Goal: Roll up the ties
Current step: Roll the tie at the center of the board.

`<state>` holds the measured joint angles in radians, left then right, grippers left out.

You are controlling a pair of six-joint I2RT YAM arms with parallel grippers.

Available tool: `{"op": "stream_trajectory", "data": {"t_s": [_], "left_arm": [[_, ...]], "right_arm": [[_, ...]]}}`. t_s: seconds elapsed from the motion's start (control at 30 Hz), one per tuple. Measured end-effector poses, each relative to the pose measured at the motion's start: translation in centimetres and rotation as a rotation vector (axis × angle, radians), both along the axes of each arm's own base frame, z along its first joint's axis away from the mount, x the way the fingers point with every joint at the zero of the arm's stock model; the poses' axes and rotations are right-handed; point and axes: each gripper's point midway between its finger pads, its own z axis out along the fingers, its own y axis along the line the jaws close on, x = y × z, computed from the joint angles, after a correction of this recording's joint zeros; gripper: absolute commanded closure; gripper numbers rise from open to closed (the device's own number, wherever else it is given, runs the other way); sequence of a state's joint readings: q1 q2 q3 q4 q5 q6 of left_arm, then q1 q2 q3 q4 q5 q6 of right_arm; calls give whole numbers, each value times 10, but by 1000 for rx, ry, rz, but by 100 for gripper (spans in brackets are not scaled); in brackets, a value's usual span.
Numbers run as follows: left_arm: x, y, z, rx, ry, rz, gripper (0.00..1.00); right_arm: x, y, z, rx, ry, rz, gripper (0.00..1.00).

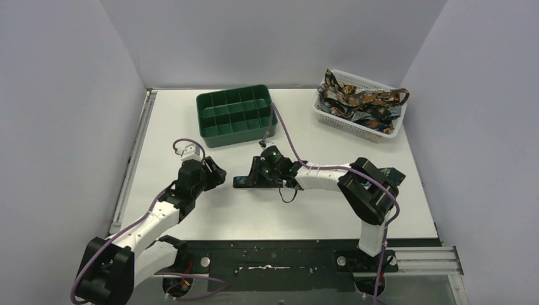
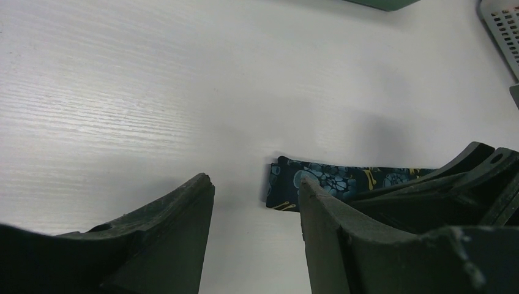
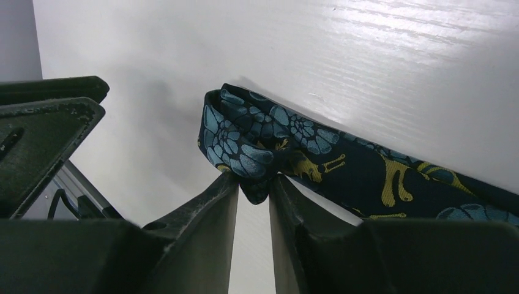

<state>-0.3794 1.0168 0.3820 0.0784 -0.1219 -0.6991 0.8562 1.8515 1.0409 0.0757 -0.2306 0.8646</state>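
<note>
One tie (image 1: 242,183), dark navy with blue flowers and yellow marks, lies flat on the white table (image 1: 165,133) and runs right under my right arm. My right gripper (image 1: 255,175) is shut on a folded bunch of that tie near its left end; in the right wrist view the fingers (image 3: 223,196) pinch the fabric (image 3: 257,138). My left gripper (image 1: 215,171) is open and empty, just left of the tie's end. In the left wrist view the tie's end (image 2: 287,180) lies ahead, between the spread fingers (image 2: 190,202). Several more ties (image 1: 356,101) are piled in the basket.
A green compartment tray (image 1: 235,115) stands at the back centre. A white mesh basket (image 1: 381,130) stands at the back right. Grey walls close in the left, back and right sides. The left gripper's body (image 3: 49,116) shows at the left of the right wrist view.
</note>
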Motion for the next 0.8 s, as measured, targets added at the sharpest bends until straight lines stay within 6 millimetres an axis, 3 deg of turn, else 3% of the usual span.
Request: {"op": "stream_trajectory", "data": {"t_s": [0.07,0.2,0.8], "left_arm": [[0,0,-1,0,4,-1,49],[-1,-1,-4,-1,16,-8,49],[-3,-11,-17,-29,47,-56,49]], "right_arm": [[0,1,1,2,-3,3,88],[7,-1,4,3,-14,1,90],[19,-25,-3,-46,0,9,80]]}}
